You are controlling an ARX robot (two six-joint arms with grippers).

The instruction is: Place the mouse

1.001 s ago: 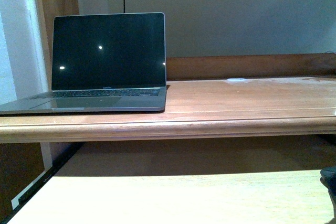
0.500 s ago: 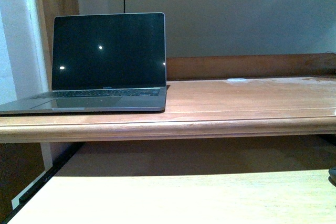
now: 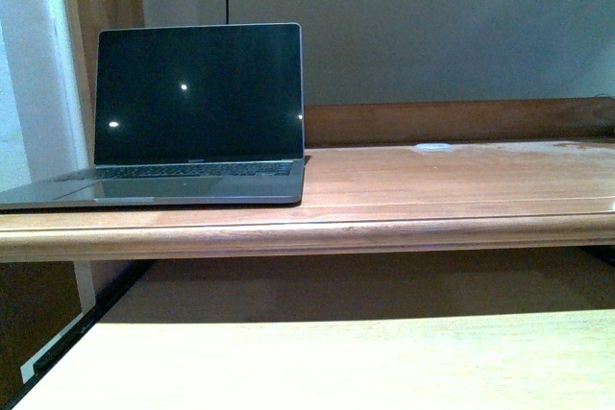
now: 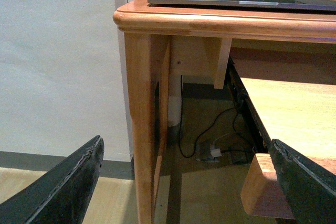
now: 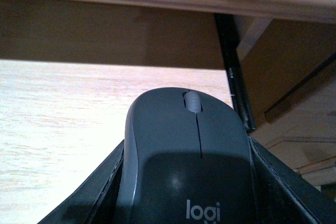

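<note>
A dark shape that showed at the lower right edge of the front view a second ago has slipped out of sight, so neither arm appears there. That view shows an open laptop [image 3: 197, 93] with a black screen at the left end of a reddish wooden desk [image 3: 432, 189]. A small white object [image 3: 432, 147] lies further right near the desk's back rail, and a paler pull-out shelf [image 3: 336, 362] sits below. In the right wrist view, the mouse [image 5: 189, 156] fills the near part of the picture. It is dark grey with a matte domed top, a lighter grey scroll wheel [image 5: 192, 102], a thin seam dividing its two buttons, and pale "logi" lettering [image 5: 203, 212]. The right gripper [image 5: 186, 182] is closed on it, with one black finger against each side. The mouse sits over the pale shelf, under the desk's front edge; whether it touches the shelf cannot be told. In the left wrist view, the left gripper [image 4: 185, 145] has its black fingers spread wide and holds nothing. It faces the desk's left leg [image 4: 142, 129], with cables [image 4: 210, 145] on the floor beyond.
</note>
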